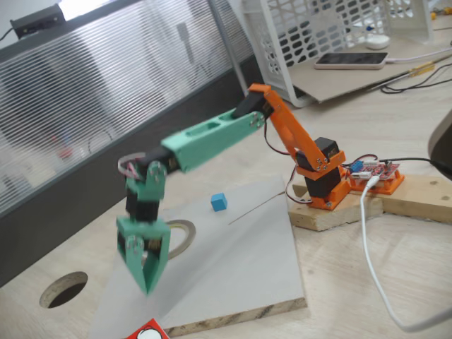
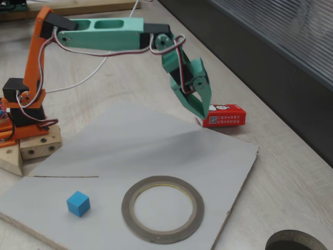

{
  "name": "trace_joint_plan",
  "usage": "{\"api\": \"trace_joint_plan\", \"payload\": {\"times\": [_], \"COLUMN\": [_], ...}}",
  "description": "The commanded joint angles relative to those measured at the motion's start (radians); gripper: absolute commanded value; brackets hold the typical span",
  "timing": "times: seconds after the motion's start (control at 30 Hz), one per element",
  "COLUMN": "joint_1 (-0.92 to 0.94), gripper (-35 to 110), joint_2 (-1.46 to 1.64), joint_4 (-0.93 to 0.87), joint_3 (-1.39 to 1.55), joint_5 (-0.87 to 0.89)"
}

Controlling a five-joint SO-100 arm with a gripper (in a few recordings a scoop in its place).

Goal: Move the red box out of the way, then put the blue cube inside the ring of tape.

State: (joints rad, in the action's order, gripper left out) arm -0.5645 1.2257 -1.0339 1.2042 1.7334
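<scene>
The red box [image 2: 225, 115] lies just off the far edge of the grey board [image 2: 130, 140], and its corner shows at the bottom edge in a fixed view [image 1: 148, 330]. My green gripper [image 2: 199, 113] points down at the box's left end, its fingers shut to a point with nothing held; whether it touches the box I cannot tell. In a fixed view the gripper [image 1: 147, 282] hangs over the board's left part. The blue cube [image 2: 78, 203] [image 1: 219, 203] sits on the board. The ring of tape [image 2: 162, 208] lies flat beside it, partly hidden behind the gripper in a fixed view [image 1: 182, 236].
A dark round desk hole [image 1: 63, 289] [image 2: 294, 242] lies beyond the board's corner. The arm's orange base [image 1: 325, 180] stands on wooden blocks with a white cable [image 1: 374, 268] trailing across the table. A white basket [image 1: 318, 35] and a phone [image 1: 351, 61] are at the back.
</scene>
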Motion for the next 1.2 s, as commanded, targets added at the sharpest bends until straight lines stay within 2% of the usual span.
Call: {"api": "trace_joint_plan", "payload": {"times": [0.0, 0.23, 0.37, 0.63, 1.17], "joint_1": [0.026, 0.063, 0.063, 0.133, 0.689], "gripper": [0, 0, 0, 1, 1], "joint_2": [0.144, 0.153, 0.153, 0.153, 0.153], "joint_4": [-0.21, -0.621, -0.75, -0.765, -0.762], "joint_3": [0.008, 0.008, 0.006, 0.006, -0.006], "joint_5": [0.028, 0.028, 0.028, 0.028, 0.028]}}
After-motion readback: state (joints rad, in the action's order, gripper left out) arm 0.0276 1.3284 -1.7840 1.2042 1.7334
